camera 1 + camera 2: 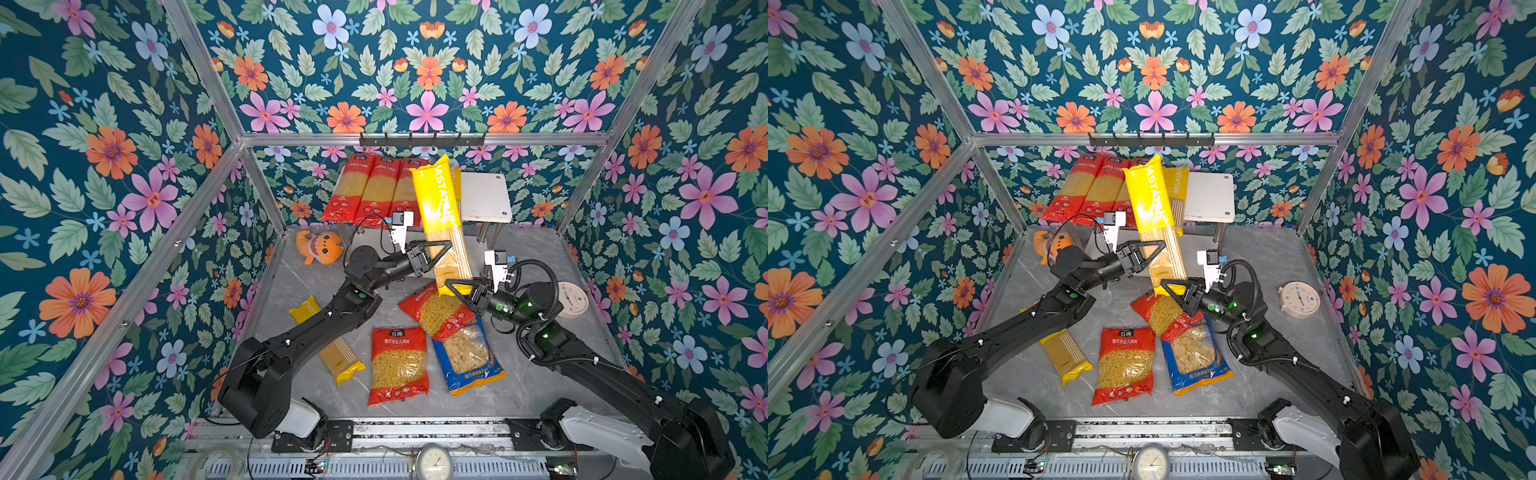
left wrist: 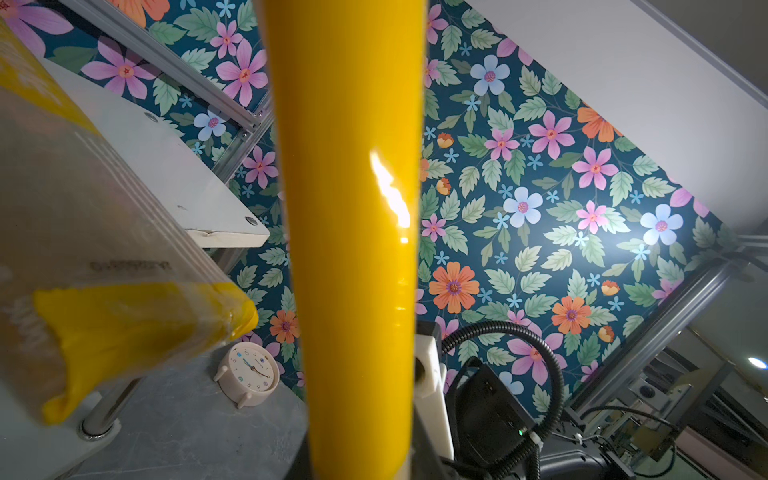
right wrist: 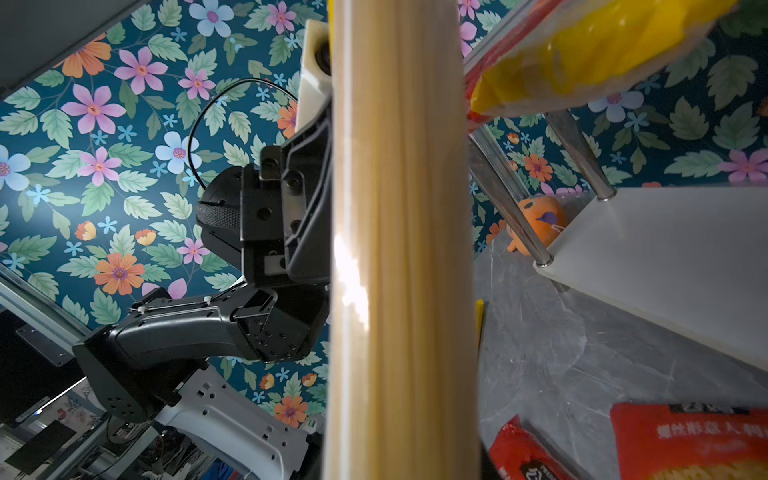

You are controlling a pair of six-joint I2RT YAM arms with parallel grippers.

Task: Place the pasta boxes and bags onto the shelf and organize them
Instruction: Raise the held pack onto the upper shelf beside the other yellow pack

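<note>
Farthest left in both top views, an orange plush toy (image 1: 320, 247) sits on the grey worktop (image 1: 536, 257) near the shelf's front left leg. Nearer the camera, a yellow spaghetti pack (image 1: 338, 353) lies flat on the worktop, its middle hidden under the left arm.

On the left part of the shelf's (image 1: 486, 195) top board, three red spaghetti packs (image 1: 376, 187) lie side by side, touching.

The left claw (image 1: 444, 249) is clamped narrowly on the middle of a raised yellow pack (image 1: 436, 199) marked "PASTATIME". This pack stands steeply tilted, its top end in front of the shelf's top board and its lower end above the worktop. In the left wrist view it runs up the middle of the picture (image 2: 353, 232). Just behind it, a second yellow pack (image 1: 1177, 195) lies on the top board beside the red ones.

The right claw (image 1: 455, 289) is pinched narrowly on the raised yellow pack's lower end.

Below that claw, a red pasta bag (image 1: 434, 313) overlaps the far end of a blue-and-yellow bag (image 1: 469, 361). Another red bag (image 1: 399, 365) lies flat just left of the blue-and-yellow one.

The right part of the top board is bare white. Far right, a pale alarm clock (image 1: 572, 299) sits on the worktop, partly behind the right arm.
</note>
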